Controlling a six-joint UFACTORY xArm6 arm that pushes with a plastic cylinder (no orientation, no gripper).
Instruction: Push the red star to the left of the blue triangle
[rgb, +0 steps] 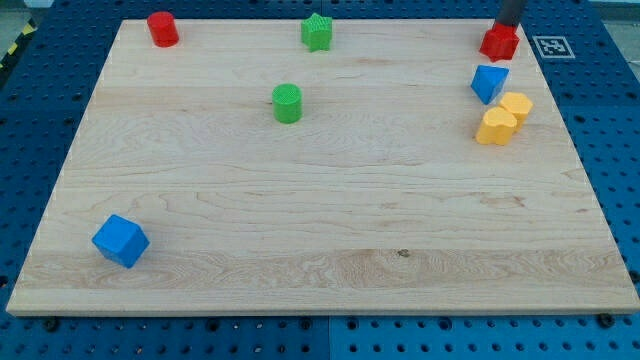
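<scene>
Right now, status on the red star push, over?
My tip at red star's top edge, view's top right. Blue triangle just below the star. Two yellow blocks beyond it; nothing left of triangle.

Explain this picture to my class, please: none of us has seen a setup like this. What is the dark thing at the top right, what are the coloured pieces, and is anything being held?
There is one camera view, looking down at a slant on a wooden board. The dark thing is a robot arm's rod; my tip rests right behind the red star, at the view's top right. It has no gripper, so nothing is held: it only pushes. Just below the star sits the blue triangle, then two yellow blocks touching. Elsewhere lie a red cylinder, a green star, a green cylinder and a blue cube.
</scene>
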